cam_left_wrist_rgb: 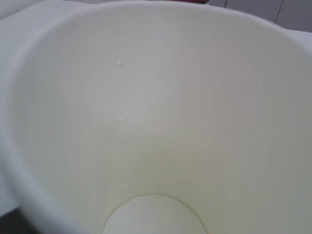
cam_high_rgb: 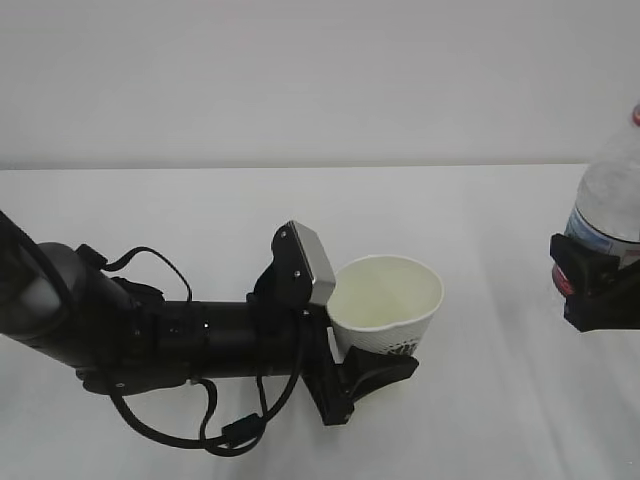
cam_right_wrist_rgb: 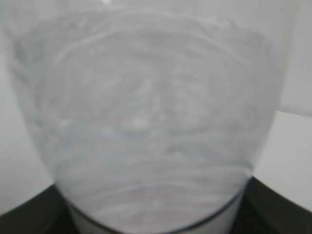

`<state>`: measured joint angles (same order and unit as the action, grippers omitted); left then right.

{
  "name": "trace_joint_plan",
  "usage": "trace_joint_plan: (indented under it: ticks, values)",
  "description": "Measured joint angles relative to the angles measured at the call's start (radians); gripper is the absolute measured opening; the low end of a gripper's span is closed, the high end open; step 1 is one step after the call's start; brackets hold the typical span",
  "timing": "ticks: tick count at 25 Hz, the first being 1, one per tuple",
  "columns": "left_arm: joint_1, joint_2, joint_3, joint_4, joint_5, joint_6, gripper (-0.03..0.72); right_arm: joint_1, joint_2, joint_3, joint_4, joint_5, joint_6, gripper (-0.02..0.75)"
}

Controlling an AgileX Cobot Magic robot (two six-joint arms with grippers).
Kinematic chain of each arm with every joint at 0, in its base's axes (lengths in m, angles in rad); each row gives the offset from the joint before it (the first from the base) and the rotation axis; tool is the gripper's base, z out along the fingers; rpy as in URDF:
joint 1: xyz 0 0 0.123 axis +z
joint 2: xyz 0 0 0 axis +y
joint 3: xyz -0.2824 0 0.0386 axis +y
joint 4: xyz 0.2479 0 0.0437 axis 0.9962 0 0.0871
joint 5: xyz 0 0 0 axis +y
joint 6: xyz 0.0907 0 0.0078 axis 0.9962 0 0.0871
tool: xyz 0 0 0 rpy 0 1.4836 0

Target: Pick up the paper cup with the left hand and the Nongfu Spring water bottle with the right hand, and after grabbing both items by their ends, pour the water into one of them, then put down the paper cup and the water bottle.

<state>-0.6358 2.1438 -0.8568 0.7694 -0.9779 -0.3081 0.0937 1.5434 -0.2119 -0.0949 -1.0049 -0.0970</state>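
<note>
The left hand (cam_high_rgb: 375,375) gripped the paper cup (cam_high_rgb: 385,305) low on its wall, mouth up and dry inside, above the white surface (cam_high_rgb: 480,200). Well off to its right, the right hand (cam_high_rgb: 597,285) clasped the upright Nongfu Spring water bottle (cam_high_rgb: 610,195), its neck still to be tipped leftward toward the cup.

Left hand (cam_high_rgb: 375,375) clamped, arm low; right hand (cam_high_rgb: 597,290) gripping.

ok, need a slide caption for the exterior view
Left end effector grips the upright, empty cup by its base; right end effector holds the bottle at frame edge.
</note>
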Motion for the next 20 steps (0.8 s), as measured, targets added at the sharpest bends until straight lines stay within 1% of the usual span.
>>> trace_joint_plan:
  ticks: [11,16,20]
  values:
    - [-0.014,0.000,-0.022,0.007,0.004,0.000,0.538,0.000,0.000,-0.002,-0.002,0.024,-0.111,0.494]
    - [-0.042,0.000,-0.022,0.020,0.004,0.000,0.538,0.000,0.000,-0.002,0.004,0.024,-0.164,0.494]
    - [-0.063,0.000,-0.023,0.024,0.006,-0.002,0.538,0.000,0.000,-0.002,0.006,-0.005,-0.206,0.494]
